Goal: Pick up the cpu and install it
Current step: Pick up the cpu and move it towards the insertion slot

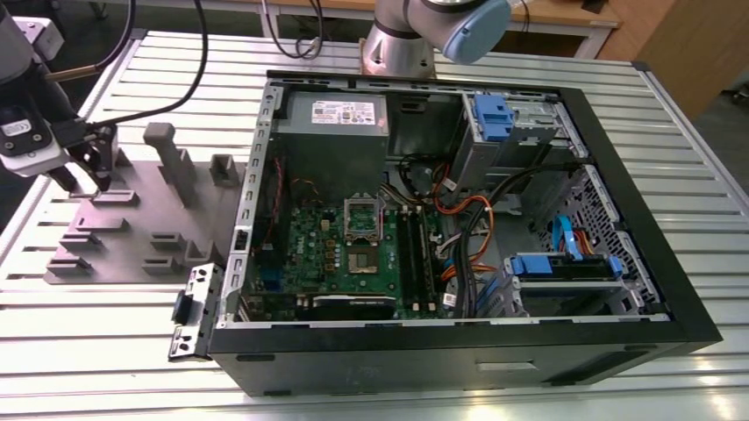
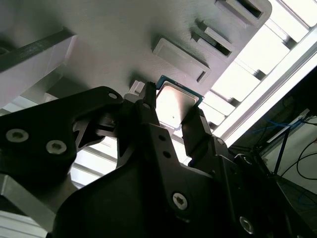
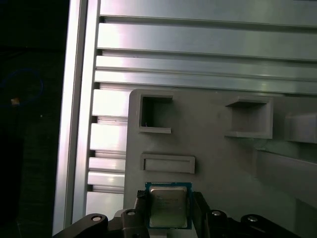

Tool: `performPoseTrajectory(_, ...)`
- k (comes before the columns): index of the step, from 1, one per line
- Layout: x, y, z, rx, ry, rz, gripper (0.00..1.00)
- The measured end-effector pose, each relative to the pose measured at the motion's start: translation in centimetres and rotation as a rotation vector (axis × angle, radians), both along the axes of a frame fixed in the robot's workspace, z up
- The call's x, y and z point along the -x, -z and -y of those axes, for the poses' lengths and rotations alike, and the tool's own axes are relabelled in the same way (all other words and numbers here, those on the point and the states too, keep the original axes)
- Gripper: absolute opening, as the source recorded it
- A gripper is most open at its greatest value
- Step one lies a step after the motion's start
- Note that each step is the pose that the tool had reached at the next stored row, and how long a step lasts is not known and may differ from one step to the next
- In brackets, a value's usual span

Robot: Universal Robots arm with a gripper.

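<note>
The cpu is a small square chip with a dull silver top and a teal rim, held flat just above the edge of the grey slotted fixture plate. In both wrist views my gripper has one black finger against each of two opposite sides of the cpu, shut on it. In the exterior view the gripper points down onto the far corner of the fixture plate, at that view's left. The motherboard lies in the open computer case, its socket uncovered below the raised metal frame.
The open black computer case covers the middle and the exterior view's right, with cables, drive bays and a power supply inside. Tall grey posts rise from the fixture plate near the gripper. Everything rests on a ribbed aluminium table.
</note>
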State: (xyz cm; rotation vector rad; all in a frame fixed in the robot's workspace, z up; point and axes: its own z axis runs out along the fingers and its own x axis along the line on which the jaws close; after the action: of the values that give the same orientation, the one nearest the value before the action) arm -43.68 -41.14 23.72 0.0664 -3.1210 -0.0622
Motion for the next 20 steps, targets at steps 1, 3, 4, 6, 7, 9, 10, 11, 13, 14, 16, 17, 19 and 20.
performPoseTrajectory(1, 0.0, -0.02, 0.0, 0.0001, 0.0, -0.0001, 0.45)
performPoseTrajectory(3, 0.0, -0.03, 0.0, 0.0, 0.0, 0.0, 0.45)
performPoseTrajectory(4, 0.0, -0.03, 0.0, 0.0, 0.0, 0.0, 0.45)
performPoseTrajectory(6, -0.02, -0.06, 0.0, -0.0001, 0.0, -0.0007, 0.45)
performPoseTrajectory(7, -0.01, -0.06, 0.0, -0.0001, 0.0, -0.0009, 0.45)
performPoseTrajectory(9, -0.03, -0.07, 0.0, -0.0002, 0.0, -0.001, 0.45)
performPoseTrajectory(10, -0.03, -0.08, 0.0, -0.0003, 0.0, -0.0009, 0.45)
performPoseTrajectory(11, -0.03, -0.09, 0.0, -0.0003, 0.0, -0.001, 0.45)
performPoseTrajectory(13, -0.03, -0.14, 0.0, -0.0002, 0.0, -0.0011, 0.45)
performPoseTrajectory(14, -0.03, -0.18, 0.0, -0.0001, 0.0, -0.0012, 0.45)
performPoseTrajectory(16, -0.03, -0.26, 0.0, -0.0002, 0.0, -0.0011, 0.45)
performPoseTrajectory(17, -0.03, -0.31, 0.0, -0.0002, 0.0, -0.0011, 0.45)
performPoseTrajectory(19, -0.03, -0.41, 0.0, -0.0002, 0.0, -0.0011, 0.45)
performPoseTrajectory(20, -0.03, -0.46, 0.0, -0.0003, 0.0, -0.001, 0.45)
